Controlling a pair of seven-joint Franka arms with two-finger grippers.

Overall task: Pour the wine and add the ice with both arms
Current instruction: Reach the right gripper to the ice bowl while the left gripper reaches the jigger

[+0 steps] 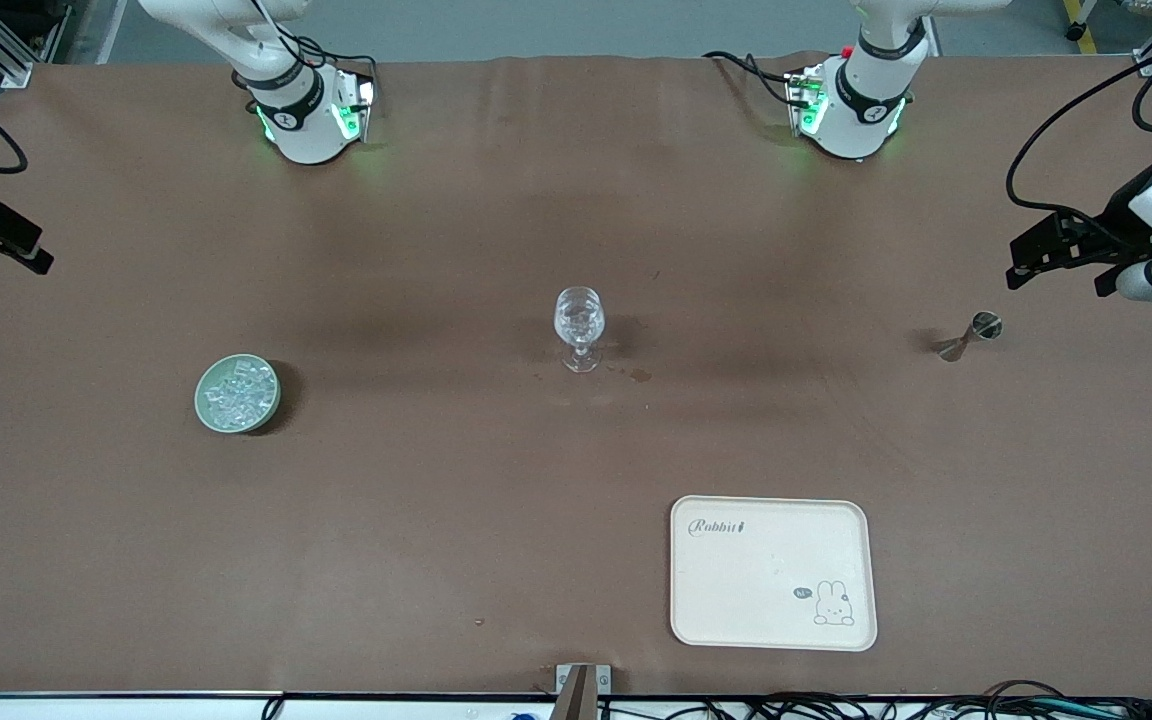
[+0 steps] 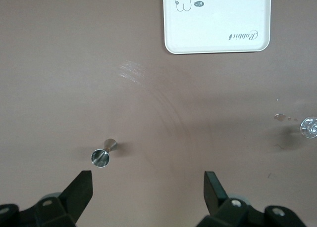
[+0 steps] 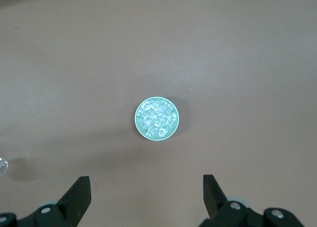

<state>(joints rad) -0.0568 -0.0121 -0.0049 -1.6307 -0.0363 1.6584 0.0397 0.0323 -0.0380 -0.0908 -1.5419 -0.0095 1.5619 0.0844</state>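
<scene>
While nothing is yet in hand, my right gripper [image 3: 143, 195] hangs above the pale green bowl [image 1: 237, 393] at the right arm's end of the surface [image 1: 436, 520], fingers [image 3: 79, 193] spread wide; the ice [image 3: 157, 119] heaped in it lies apart from them, well below. Midway stands the stemmed glass [image 1: 578, 327], reachable by both arms. My left gripper [image 2: 148, 192] hovers wide and empty over the steel jigger [image 2: 101, 157], presumably the pouring measure. Nearest the front camera sits the cream tray [image 1: 772, 572].
</scene>
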